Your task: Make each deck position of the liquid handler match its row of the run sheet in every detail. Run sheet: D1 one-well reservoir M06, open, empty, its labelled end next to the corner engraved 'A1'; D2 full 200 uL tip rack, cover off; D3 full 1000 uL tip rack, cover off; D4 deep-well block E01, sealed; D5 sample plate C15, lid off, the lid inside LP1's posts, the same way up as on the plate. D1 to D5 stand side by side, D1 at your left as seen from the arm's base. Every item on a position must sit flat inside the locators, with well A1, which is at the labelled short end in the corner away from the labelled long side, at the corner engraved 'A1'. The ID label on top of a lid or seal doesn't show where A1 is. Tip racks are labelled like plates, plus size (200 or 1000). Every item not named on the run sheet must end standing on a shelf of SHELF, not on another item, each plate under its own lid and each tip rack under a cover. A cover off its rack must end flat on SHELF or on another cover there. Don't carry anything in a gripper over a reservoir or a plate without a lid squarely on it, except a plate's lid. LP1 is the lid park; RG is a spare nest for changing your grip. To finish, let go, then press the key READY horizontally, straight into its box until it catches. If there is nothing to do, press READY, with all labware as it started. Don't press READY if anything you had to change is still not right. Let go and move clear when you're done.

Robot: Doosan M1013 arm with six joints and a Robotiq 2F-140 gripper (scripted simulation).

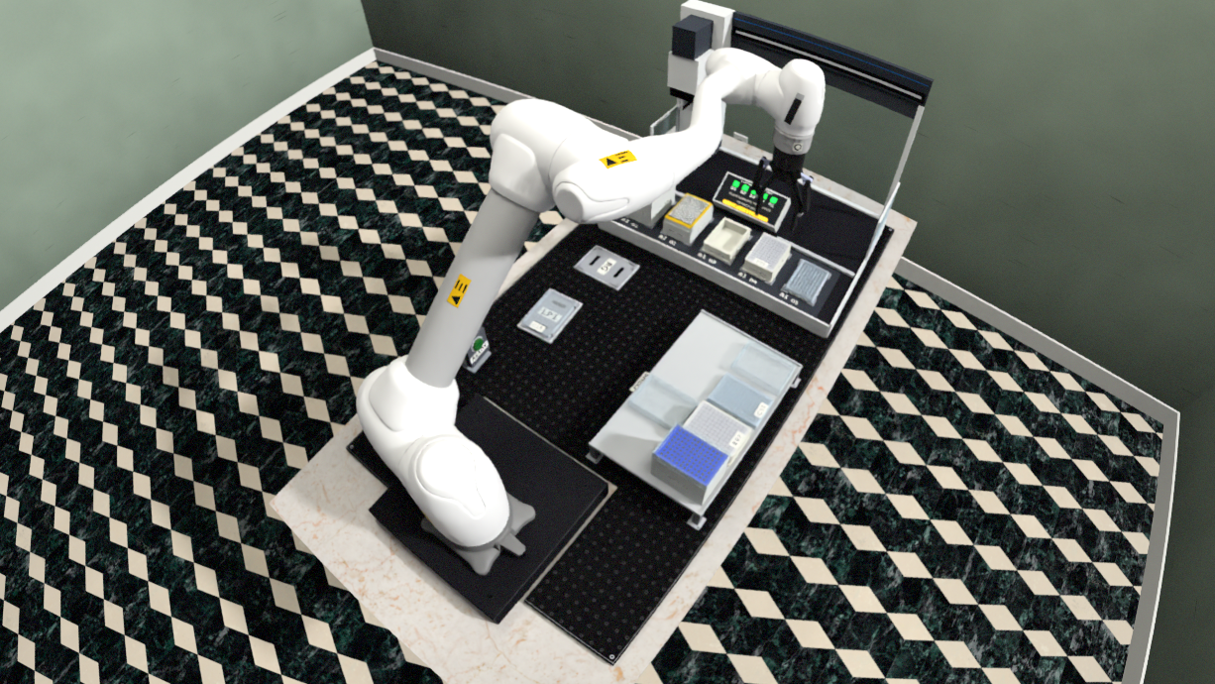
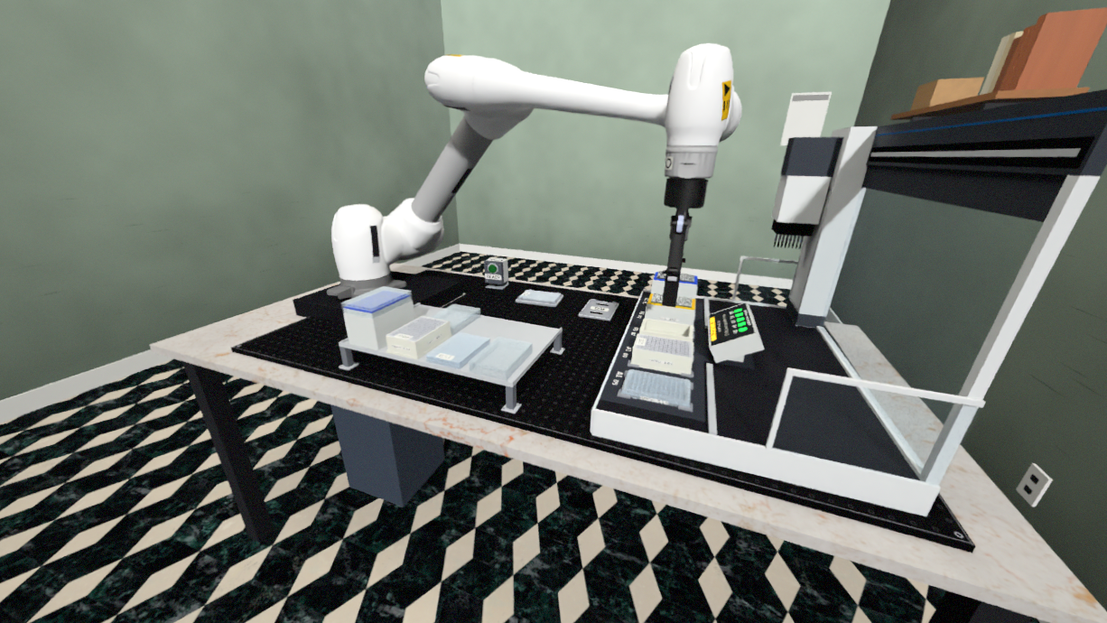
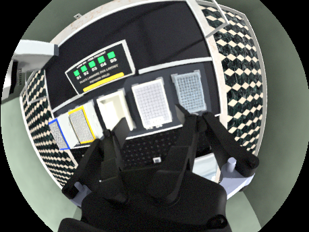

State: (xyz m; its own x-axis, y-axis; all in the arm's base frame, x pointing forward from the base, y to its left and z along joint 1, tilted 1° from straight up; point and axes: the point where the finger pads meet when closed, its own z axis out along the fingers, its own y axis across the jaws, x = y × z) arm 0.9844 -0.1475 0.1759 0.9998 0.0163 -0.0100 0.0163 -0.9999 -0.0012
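My gripper (image 1: 782,203) (image 2: 675,280) (image 3: 151,117) is open and empty. It hangs over the liquid handler's deck, between the labware row and the status panel (image 1: 752,199) (image 2: 736,329) (image 3: 100,66) with its green lights. The row shows best in the wrist view: a blue-rimmed tip rack (image 3: 57,134), a yellow-rimmed tip rack (image 3: 81,124) (image 1: 687,216), an open cream reservoir (image 3: 113,110) (image 1: 729,239) (image 2: 667,325), a white deep-well block (image 3: 152,98) (image 1: 766,256) (image 2: 663,352) and a clear sample plate (image 3: 189,89) (image 1: 806,280) (image 2: 658,386). My arm hides the leftmost position in the top view.
SHELF (image 1: 637,424) (image 2: 534,336) holds a blue-covered rack (image 1: 690,454) (image 2: 376,313) and several plates and lids. A clear lid (image 1: 550,315) (image 2: 539,297) lies at LP1, the RG nest (image 1: 605,268) (image 2: 598,309) beside it. The READY key (image 1: 479,348) (image 2: 493,271) stands near my base. The handler's gantry rises behind the deck.
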